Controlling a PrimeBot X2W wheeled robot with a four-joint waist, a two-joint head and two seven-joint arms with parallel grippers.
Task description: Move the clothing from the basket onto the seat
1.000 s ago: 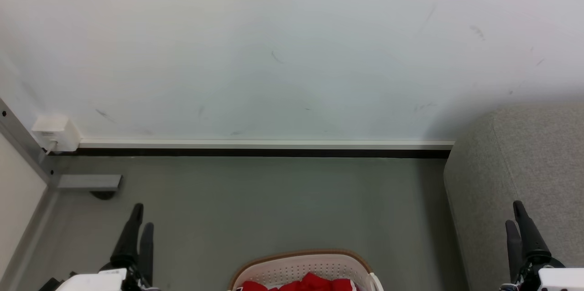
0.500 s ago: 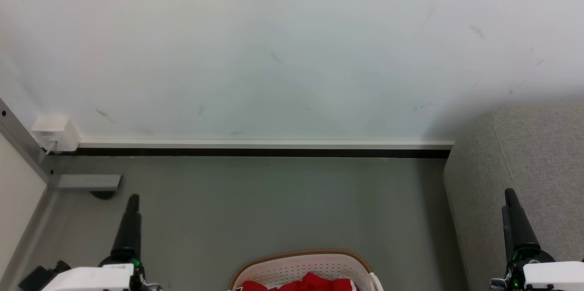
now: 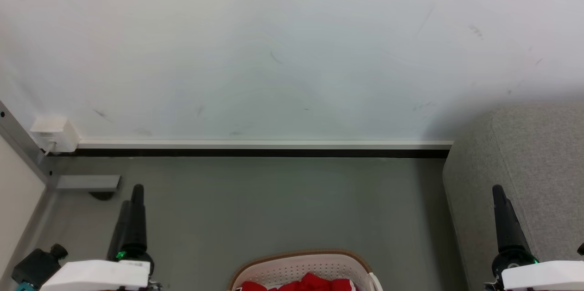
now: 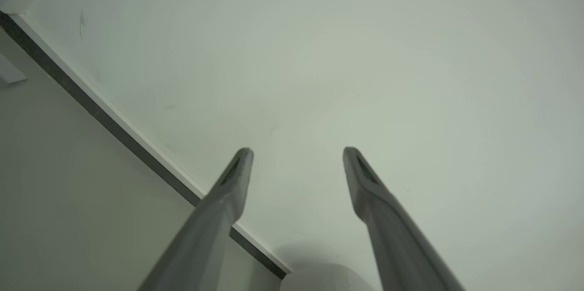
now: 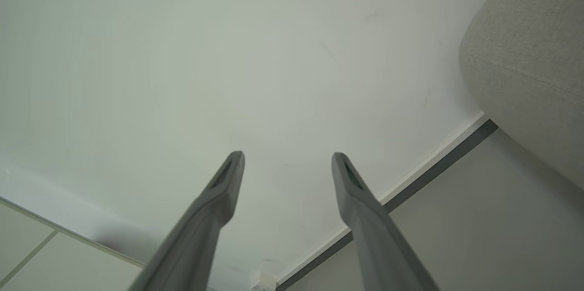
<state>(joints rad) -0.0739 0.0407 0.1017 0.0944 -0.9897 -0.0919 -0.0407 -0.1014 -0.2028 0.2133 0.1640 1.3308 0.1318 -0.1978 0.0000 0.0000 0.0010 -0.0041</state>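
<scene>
Clothing: the red heap [image 3: 310, 283] sits in the basket [image 3: 301, 252] at the bottom middle of the head view. The frame edge cuts it off, so you just get the top of it.
Clothing vs jaws: it's down between the two arms and well apart from both. The left jaws are off to its left and the right jaws off to its right, and both point away from it toward the wall [image 3: 273, 54].
Left jaws: spread wide in the wrist view, with plain wall framed in the gap between them. The baseboard [image 3: 264, 144] runs slantwise under the left finger.
Right jaws: also spread wide, aimed at the wall, with the seat [image 3: 538, 158] bulging in at the right of the wrist view. In the head view they show against the seat's side, but I can't tell how near they are.
Floor: flat grey [image 3: 273, 200], and the basket stands on it, just left of the seat.
Room: the wall is white and a bit scuffed, and the pale baseboard has a dark strip under it. A small white box [image 3: 52, 133] sits in the left corner, with a grey bracket [image 3: 89, 182] just below it.
</scene>
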